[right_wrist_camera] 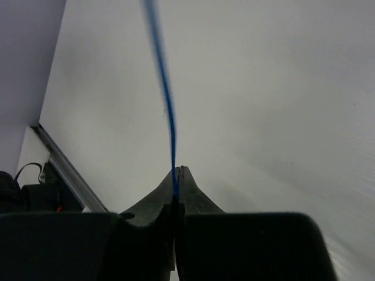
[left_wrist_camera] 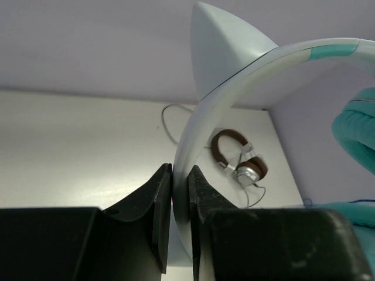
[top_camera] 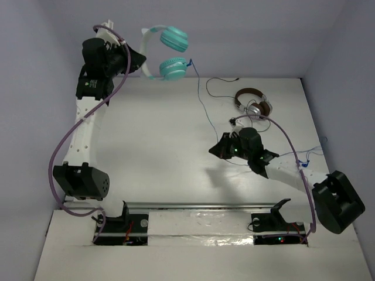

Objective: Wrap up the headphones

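- Surface: a flat, matt white table top (top_camera: 146, 152). A silver metal rail (top_camera: 199, 206) runs across its near edge between the two arm bases.
- Room: we see plain pale lilac-grey walls (top_camera: 263, 35) closing in the table at the back and on both sides, meeting in a corner at far right.
- Task's thing: over-ear teal headphones (top_camera: 170, 55) with round plastic ear cups and a white-and-light-blue headband (left_wrist_camera: 234, 82). They are held up off the table just left of centre, in front of the back wall, one cup above the other.
- Left gripper (left_wrist_camera: 180, 175): black two-finger claw, clamped tight on the headband near its middle. In the left wrist view the band arcs up and to the right out of the jaws.
- Thin blue cable (right_wrist_camera: 167, 99): it leaves the lower ear cup, drops to the table and trails right across the surface.
- Right gripper (right_wrist_camera: 177, 171): black claw, low over the right half of the table. Its jaws are pressed together with the cable pinched between their tips, and the strand rises straight up from them.
- Other item: brown-and-silver headphones (top_camera: 253, 102), lying flat on the table at far right, just beyond the right claw and well apart from the teal pair.
- Labels: we note one small green mark (top_camera: 89, 82) on the left arm's black housing, too small to read.
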Controlling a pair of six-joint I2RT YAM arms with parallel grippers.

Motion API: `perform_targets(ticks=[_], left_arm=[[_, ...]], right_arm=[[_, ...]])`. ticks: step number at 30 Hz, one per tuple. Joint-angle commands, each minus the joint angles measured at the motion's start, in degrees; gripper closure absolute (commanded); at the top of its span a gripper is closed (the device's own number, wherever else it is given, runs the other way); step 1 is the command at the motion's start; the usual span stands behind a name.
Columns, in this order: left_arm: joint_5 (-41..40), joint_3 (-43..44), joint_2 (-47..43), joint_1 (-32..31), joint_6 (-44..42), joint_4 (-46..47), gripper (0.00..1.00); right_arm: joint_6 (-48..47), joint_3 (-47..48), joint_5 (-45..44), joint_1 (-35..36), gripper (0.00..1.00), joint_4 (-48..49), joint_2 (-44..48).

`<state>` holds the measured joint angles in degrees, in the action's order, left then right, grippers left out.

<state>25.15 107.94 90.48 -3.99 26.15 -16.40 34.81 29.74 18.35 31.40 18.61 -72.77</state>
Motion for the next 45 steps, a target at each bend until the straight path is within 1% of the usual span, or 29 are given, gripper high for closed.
perform_targets(ticks=[1, 2, 3, 4, 6, 7, 10, 11, 14, 15, 16, 17, 18, 19, 21, 22, 24, 26, 29, 33, 36, 37, 40, 43, 45], left_arm=[[-4.7, -9.0, -0.5, 0.7, 2.8, 6.8, 1.0], [-5.5, -11.8, -0.9, 0.7, 4.5, 8.5, 1.0], [-5.4, -14.7, -2.3, 0.7, 5.6, 10.5, 1.0], [-5.6, -19.6, -2.9, 0.7, 6.5, 13.1, 1.0], [-8.2, -24.2, -5.2, 0.7, 9.6, 15.8, 1.0], [-8.4, -28.6, -6.0, 0.7, 10.8, 19.2, 1.0], [-12.6, -34.9, -8.6, -0.6, 13.1, 22.8, 1.0], [-16.1, -35.9, -9.3, -1.3, 13.1, 23.3, 1.0], [-20.7, -38.9, -9.7, -5.0, 12.7, 24.7, 1.0], [-21.8, -39.2, -9.5, -6.0, 12.3, 25.0, 1.0], [-22.9, -39.3, -9.2, -8.4, 11.1, 24.7, 1.0], [-24.6, -39.4, -8.8, -9.5, 10.5, 24.1, 1.0], [-24.6, -40.1, -8.2, -10.5, 10.0, 24.5, 1.0], [-24.6, -40.6, -8.0, -11.4, 9.5, 24.8, 1.0], [-24.5, -41.9, -7.0, -14.1, 8.2, 25.4, 1.0], [-24.1, -43.7, -6.8, -15.0, 7.6, 27.1, 1.0], [-22.3, -45.3, -5.8, -17.4, 5.8, 28.4, 1.0], [-20.4, -47.6, -5.1, -18.2, 5.0, 29.6, 1.0], [-16.6, -52.0, -4.9, -19.6, 4.9, 32.7, 1.0], [-15.0, -55.6, -6.5, -20.7, 4.0, 33.5, 1.0], [-15.6, -57.6, -8.0, -21.2, 2.8, 32.1, 1.0], [-16.0, -57.7, -8.3, -21.2, 2.2, 30.0, 1.0], [-18.2, -58.1, -9.5, -22.7, 0.3, 27.9, 1.0], [-20.7, -59.2, -12.0, -23.3, -0.7, 26.8, 1.0], [-22.8, -59.4, -13.7, -24.1, -1.4, 25.5, 1.0]], right_arm=[[-2.6, 10.0, -6.5, 2.6, 0.96, -10.9, 1.1], [-3.2, 12.0, -7.9, 3.1, 0.97, -15.1, 0.6], [-4.6, 15.6, -10.6, 3.8, 0.97, -16.8, -0.6], [-5.0, 17.1, -11.8, 4.4, 0.97, -18.1, -1.4], [-6.1, 19.7, -14.7, 5.2, 0.97, -21.7, -4.1], [-6.7, 22.5, -15.9, 6.2, 0.97, -22.7, -5.0], [-8.8, 28.4, -19.7, 9.8, 0.99, -28.0, -8.0], [-9.4, 30.0, -20.1, 12.6, 0.99, -30.5, -8.7], [-11.2, 35.0, -19.4, 17.0, 1.0, -33.8, -11.9], [-12.3, 36.3, -18.7, 19.9, 1.0, -34.8, -12.8], [-13.0, 37.8, -17.2, 21.5, 1.0, -35.9, -13.8], [-13.6, 39.5, -17.6, 23.0, 1.0, -38.4, -14.8], [-14.8, 42.5, -18.0, 25.4, 1.0, -39.4, -15.0], [-15.4, 43.9, -17.9, 26.2, 1.0, -40.3, -14.9], [-16.8, 47.5, -17.1, 26.7, 1.0, -42.4, -14.1], [-17.3, 48.5, -17.4, 26.7, 1.0, -43.2, -13.7], [-19.1, 50.7, -18.0, 26.7, 1.0, -46.1, -13.4], [-20.0, 53.9, -21.0, 26.7, 1.0, -49.1, -13.4], [-21.4, 55.1, -23.4, 26.7, 1.0, -49.8, -11.9], [-21.4, 54.7, -27.0, 25.4, 1.0, -51.8, -11.5], [-21.5, 53.9, -27.7, 24.2, 1.0, -52.3, -10.2], [-21.7, 53.9, -27.9, 24.2, 1.0, -52.5, -9.8], [-22.8, 54.4, -26.3, 22.2, 1.0, -53.6, -8.4], [-22.9, 54.2, -26.8, 22.2, 1.0, -56.5, -7.6], [-22.4, 53.6, -28.9, 22.2, 1.0, -59.5, -6.6]])
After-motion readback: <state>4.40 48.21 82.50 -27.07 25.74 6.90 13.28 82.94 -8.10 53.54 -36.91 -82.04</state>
